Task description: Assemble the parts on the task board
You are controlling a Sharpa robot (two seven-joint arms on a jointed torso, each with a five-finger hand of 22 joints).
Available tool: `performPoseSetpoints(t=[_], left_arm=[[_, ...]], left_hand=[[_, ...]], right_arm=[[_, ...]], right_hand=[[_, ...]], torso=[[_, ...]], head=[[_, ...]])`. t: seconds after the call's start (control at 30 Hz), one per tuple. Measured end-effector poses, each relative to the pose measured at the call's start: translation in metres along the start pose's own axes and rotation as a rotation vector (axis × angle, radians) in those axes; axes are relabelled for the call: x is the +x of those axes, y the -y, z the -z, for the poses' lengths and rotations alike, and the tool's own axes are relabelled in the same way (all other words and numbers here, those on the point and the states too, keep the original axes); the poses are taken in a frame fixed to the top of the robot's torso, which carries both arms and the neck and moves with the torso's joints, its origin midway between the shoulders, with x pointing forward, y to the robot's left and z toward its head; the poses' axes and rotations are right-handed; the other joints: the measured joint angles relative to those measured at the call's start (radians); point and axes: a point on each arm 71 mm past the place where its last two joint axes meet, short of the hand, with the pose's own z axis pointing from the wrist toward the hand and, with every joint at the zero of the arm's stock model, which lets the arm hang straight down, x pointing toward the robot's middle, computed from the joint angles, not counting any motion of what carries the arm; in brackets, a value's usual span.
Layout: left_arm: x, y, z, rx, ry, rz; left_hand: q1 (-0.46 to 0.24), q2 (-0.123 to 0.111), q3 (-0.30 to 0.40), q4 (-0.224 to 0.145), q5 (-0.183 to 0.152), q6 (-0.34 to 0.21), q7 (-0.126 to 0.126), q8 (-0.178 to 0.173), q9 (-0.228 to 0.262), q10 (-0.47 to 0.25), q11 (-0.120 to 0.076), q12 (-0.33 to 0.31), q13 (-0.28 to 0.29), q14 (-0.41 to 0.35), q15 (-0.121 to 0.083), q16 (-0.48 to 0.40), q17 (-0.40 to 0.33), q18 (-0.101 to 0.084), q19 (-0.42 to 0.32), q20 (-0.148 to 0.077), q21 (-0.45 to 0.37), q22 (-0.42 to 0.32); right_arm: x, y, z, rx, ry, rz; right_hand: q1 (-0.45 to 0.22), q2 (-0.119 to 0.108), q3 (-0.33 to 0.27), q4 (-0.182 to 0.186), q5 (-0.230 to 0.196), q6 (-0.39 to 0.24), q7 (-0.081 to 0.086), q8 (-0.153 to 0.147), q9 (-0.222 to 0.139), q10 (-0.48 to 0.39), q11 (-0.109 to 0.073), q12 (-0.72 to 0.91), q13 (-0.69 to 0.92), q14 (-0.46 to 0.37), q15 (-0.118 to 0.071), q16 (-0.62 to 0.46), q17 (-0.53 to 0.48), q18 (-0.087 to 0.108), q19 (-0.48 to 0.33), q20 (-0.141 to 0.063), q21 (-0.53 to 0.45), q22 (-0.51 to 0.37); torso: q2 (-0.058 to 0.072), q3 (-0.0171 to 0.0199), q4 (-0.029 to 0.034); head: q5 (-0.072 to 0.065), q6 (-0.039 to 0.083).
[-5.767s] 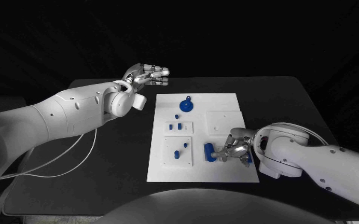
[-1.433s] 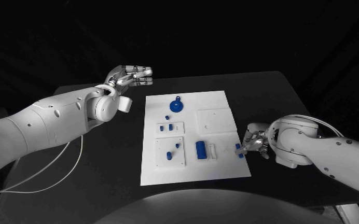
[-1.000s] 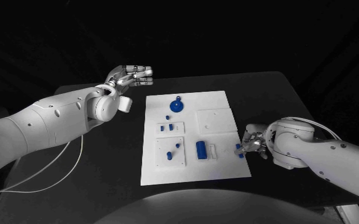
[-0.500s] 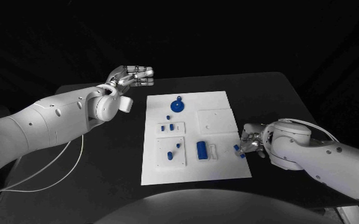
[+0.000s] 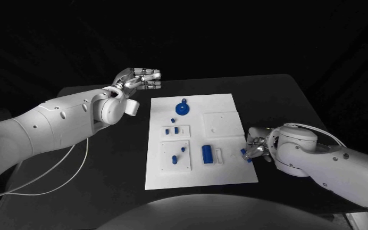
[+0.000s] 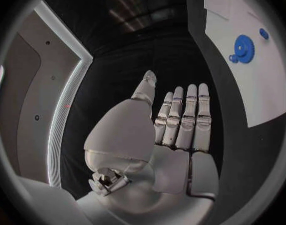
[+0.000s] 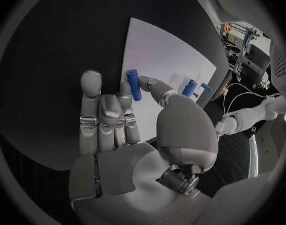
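Observation:
The white task board (image 5: 230, 105) lies in the middle of the black table. On it are a blue gear (image 5: 182, 107), a blue block (image 5: 206, 154) and several small blue pieces on two inset plates (image 5: 178, 155). My right hand (image 5: 263, 146) is at the board's right edge. Its thumb and a finger pinch a small blue peg (image 5: 245, 153), plain in the right wrist view (image 7: 134, 91) above the board (image 7: 161, 55). My left hand (image 5: 142, 76) hangs over the table's back left, beyond the board's corner. Its fingers (image 6: 180, 120) are straight and hold nothing; the gear (image 6: 244, 48) lies well off to its side.
A white square plate (image 5: 223, 123) sits on the board's right half, just beyond my right hand. Black table (image 5: 115, 155) stretches to the board's left, under my left forearm. A white cable (image 5: 73, 163) hangs from the left arm.
Since the oldest frame my right hand has drawn back from the blue block to the board's right edge, holding the small peg. Over the last second it only shifted slightly. The left hand stayed put.

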Motion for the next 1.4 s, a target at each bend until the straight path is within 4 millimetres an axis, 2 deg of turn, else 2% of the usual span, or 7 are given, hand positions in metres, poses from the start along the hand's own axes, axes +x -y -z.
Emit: performPoseSetpoints(t=[0.5, 0.57, 0.6, 0.63, 0.7, 0.83, 1.4], left_arm=[[0.0, -0.001, 0.0, -0.009, -0.006, 0.001], [0.0, -0.001, 0.0, -0.01, -0.007, 0.001], [0.0, -0.001, 0.0, -0.011, -0.007, 0.002], [0.0, -0.001, 0.0, -0.011, -0.007, 0.002], [0.0, -0.001, 0.0, -0.012, -0.009, 0.002], [0.0, -0.001, 0.0, -0.014, -0.012, 0.003], [0.001, -0.002, 0.0, -0.028, -0.023, 0.0]], left_hand=[[0.0, 0.0, 0.003, 0.003, 0.0, 0.004, 0.004, 0.0, 0.0, -0.004, -0.004, 0.0, 0.0, 0.0, 0.0, 0.0, 0.0, 0.0, 0.0, 0.0, 0.0, 0.0], [0.0, 0.0, 0.003, 0.003, 0.0, 0.004, 0.004, 0.0, 0.0, -0.004, -0.004, 0.0, 0.0, 0.0, 0.0, 0.0, 0.0, 0.0, 0.0, 0.0, 0.0, 0.0], [0.0, 0.0, 0.003, 0.003, 0.0, 0.004, 0.004, 0.0, 0.0, -0.006, -0.001, 0.0, 0.0, 0.0, 0.0, 0.0, 0.0, 0.0, 0.0, 0.0, 0.0, 0.0], [0.0, 0.0, 0.003, 0.003, 0.0, 0.004, 0.004, 0.0, 0.0, -0.006, -0.001, 0.0, 0.0, 0.0, 0.0, 0.0, 0.0, 0.0, 0.0, 0.0, 0.0, 0.0], [0.0, 0.0, 0.003, 0.003, 0.0, 0.004, 0.004, 0.0, 0.0, -0.007, 0.0, 0.0, 0.0, 0.0, 0.0, 0.0, 0.0, 0.0, 0.0, 0.0, 0.0, 0.0], [0.0, 0.0, 0.002, 0.003, 0.0, 0.004, 0.004, 0.0, 0.0, -0.007, 0.0, 0.0, 0.0, 0.0, 0.0, 0.0, 0.0, 0.0, 0.0, 0.0, 0.0, 0.0], [0.0, 0.0, 0.003, 0.008, 0.0, -0.041, 0.02, 0.0, -0.002, -0.018, 0.003, 0.0, 0.0, -0.004, 0.004, 0.0, 0.0, 0.0, -0.003, 0.004, 0.0, 0.0]], right_arm=[[0.005, -0.011, 0.003, -0.032, -0.039, -0.116], [0.004, -0.014, 0.003, -0.043, -0.049, -0.132], [0.003, -0.017, 0.004, -0.05, -0.053, -0.142], [0.001, -0.019, 0.004, -0.056, -0.057, -0.151], [-0.002, -0.023, 0.005, -0.07, -0.067, -0.173], [-0.003, -0.032, 0.005, -0.092, -0.094, -0.211], [-0.003, -0.05, 0.001, -0.125, -0.14, -0.266]], right_hand=[[-0.017, 0.017, 0.003, 0.003, 0.006, 0.003, 0.013, -0.014, -0.012, 0.004, -0.001, -0.001, -0.014, 0.0, 0.002, 0.0, 0.006, 0.011, 0.0, 0.0, -0.002, 0.03], [-0.018, 0.018, 0.003, 0.003, 0.006, 0.007, 0.01, -0.006, -0.177, 0.004, -0.001, -0.001, -0.015, 0.001, 0.002, 0.0, 0.006, 0.011, 0.0, 0.0, -0.006, 0.03], [-0.02, 0.02, 0.001, -0.003, 0.007, 0.009, 0.009, -0.004, -0.367, 0.004, -0.001, -0.001, -0.017, 0.001, 0.002, 0.0, 0.006, 0.011, 0.0, 0.0, -0.008, 0.03], [-0.02, 0.02, 0.009, -0.013, 0.007, 0.009, 0.009, -0.004, -0.4, 0.004, -0.001, -0.001, -0.017, 0.001, 0.002, 0.0, 0.006, 0.011, 0.0, 0.0, -0.008, 0.03], [-0.02, 0.02, 0.108, -0.122, 0.011, 0.009, 0.009, -0.015, -0.494, 0.003, -0.001, -0.001, -0.017, 0.0, 0.002, 0.0, 0.006, 0.012, 0.0, 0.0, -0.014, 0.03], [0.016, 0.055, 0.121, -0.143, 0.02, 0.006, 0.006, -0.008, -0.49, 0.013, -0.014, -0.004, -0.019, 0.001, 0.002, 0.0, 0.006, 0.026, 0.0, 0.0, -0.014, 0.031], [-0.009, 0.05, 0.044, -0.134, -0.013, 0.019, 0.002, -0.008, -0.493, 0.011, -0.011, -0.01, -0.028, 0.001, 0.002, -0.004, 0.006, 0.026, 0.0, 0.0, -0.035, 0.037]], torso=[[0.0, 0.0003, 0.0], [0.0, 0.0003, 0.0], [0.0, 0.0003, 0.0], [0.0, 0.0003, 0.0001], [0.0, 0.0001, 0.0003], [0.0, 0.0001, 0.0008], [0.0, -0.0004, -0.0003]], head=[[0.01, 0.0], [0.011, 0.0], [0.012, 0.0], [0.013, 0.0], [0.013, 0.0], [0.014, 0.0], [0.022, 0.0]])
